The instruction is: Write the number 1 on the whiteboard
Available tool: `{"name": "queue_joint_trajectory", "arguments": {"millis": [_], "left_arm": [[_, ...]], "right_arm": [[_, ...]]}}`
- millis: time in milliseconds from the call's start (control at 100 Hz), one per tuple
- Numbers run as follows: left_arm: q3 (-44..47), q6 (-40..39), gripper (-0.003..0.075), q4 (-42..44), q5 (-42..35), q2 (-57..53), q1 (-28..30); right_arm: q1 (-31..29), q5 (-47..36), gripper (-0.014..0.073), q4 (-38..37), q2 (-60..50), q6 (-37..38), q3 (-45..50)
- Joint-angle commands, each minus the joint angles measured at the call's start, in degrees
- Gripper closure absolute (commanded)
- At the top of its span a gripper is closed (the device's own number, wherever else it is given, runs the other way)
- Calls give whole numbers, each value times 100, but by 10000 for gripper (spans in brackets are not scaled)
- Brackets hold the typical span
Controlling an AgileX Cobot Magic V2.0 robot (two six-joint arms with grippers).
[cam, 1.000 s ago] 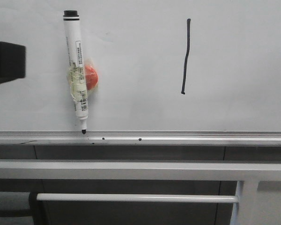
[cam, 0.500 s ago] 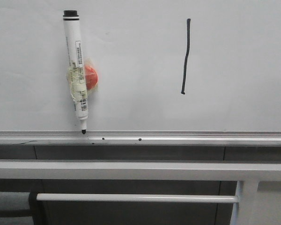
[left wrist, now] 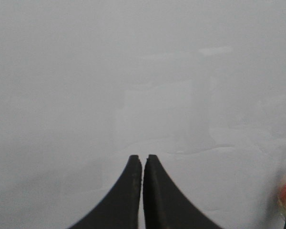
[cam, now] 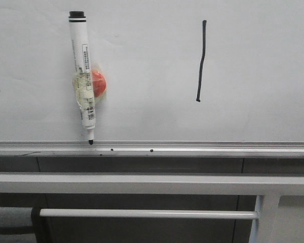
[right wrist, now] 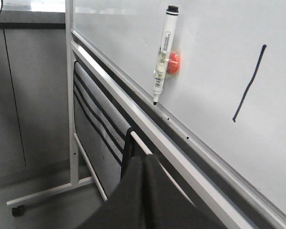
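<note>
The whiteboard (cam: 152, 71) is filling the upper part of the front view, and the number 1 (cam: 201, 61) is standing on its right half as a thin, slightly wavy black stroke — upright, well above the aluminium rail (cam: 152, 148). To the left of the stroke, well apart from it, a white marker pen (cam: 82, 76) is hanging almost upright on the board, black end cap up and uncovered tip down, touching the rail; it is taped to an orange-red magnet (cam: 98, 83) just beside its barrel. A few small dark dots are showing along the rail. Neither arm is appearing in the front view. The left gripper (left wrist: 142, 160) is facing bare board with its jaws pressed together and nothing between them. The right gripper (right wrist: 144, 160) is hanging back from the board, low beside the stand's grey bars (right wrist: 102, 129) — its jaws are likewise closed and empty.
</note>
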Motion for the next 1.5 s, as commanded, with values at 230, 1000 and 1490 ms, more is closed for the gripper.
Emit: {"name": "queue_joint_trajectory", "arguments": {"millis": [230,1000,1490], "left_arm": [[-181,14,741,325,116,4,-48],[-26,-289,741,325,-4124,-2275,4714],[445,-1514,741,364,-5139,-2636,7052]], "right_arm": [[5,-472,657,-86,41,7,-150],[5,-472,657,-86,41,7,-150],[5,-472,657,-86,41,7,-150]]}}
